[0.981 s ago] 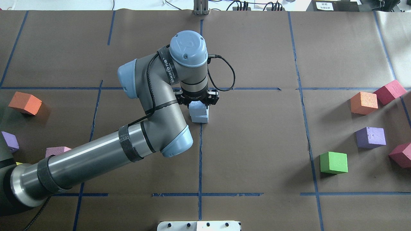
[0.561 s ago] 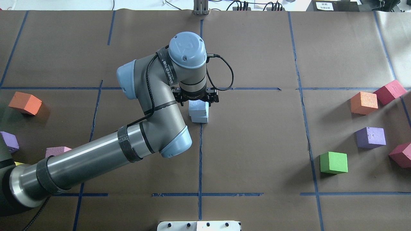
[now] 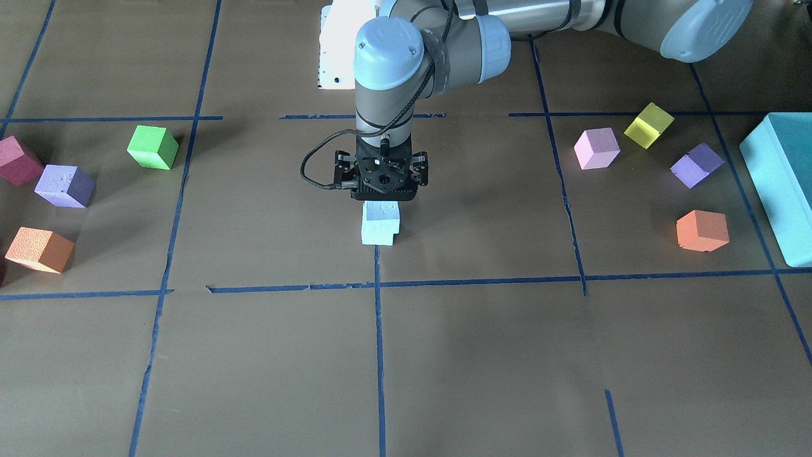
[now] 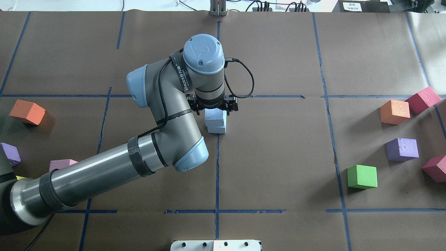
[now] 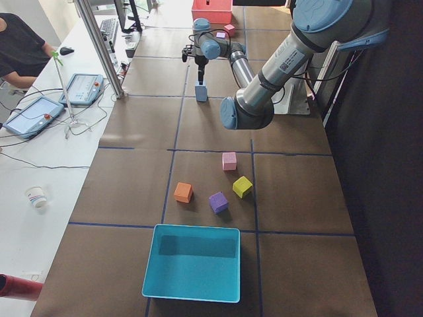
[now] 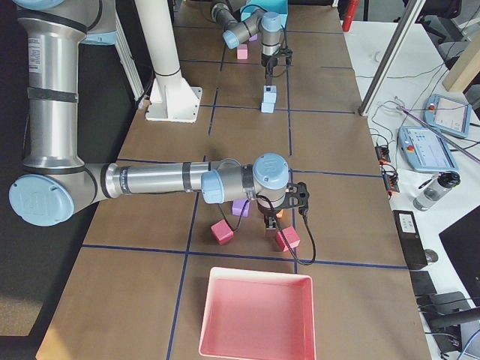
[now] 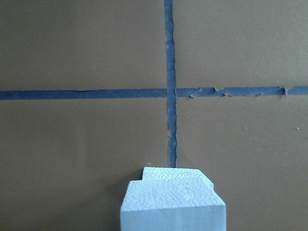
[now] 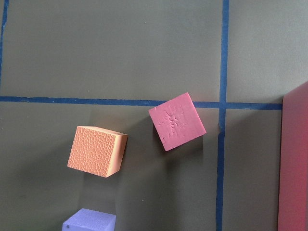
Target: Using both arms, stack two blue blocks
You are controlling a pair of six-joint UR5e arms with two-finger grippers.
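Note:
The two pale blue blocks stand stacked at the table's centre, the top block (image 3: 380, 214) slightly offset on the bottom block (image 3: 379, 236). The stack also shows in the overhead view (image 4: 215, 118) and at the bottom of the left wrist view (image 7: 173, 207). My left gripper (image 3: 380, 198) hangs straight above the stack, open, with its fingers spread wider than the top block and holding nothing. My right gripper (image 6: 271, 225) shows only in the exterior right view, low over red cubes far from the stack; I cannot tell whether it is open or shut.
Green (image 4: 362, 176), purple (image 4: 402, 149), orange (image 4: 394, 111) and red (image 4: 422, 99) cubes lie on the overhead view's right. Orange (image 4: 27, 112), purple and pink cubes lie on its left. A teal box (image 3: 777, 184) and a pink tray (image 6: 255, 315) stand at the table's ends.
My left gripper has risen a little from around the top blue block. The stack has stayed in place.

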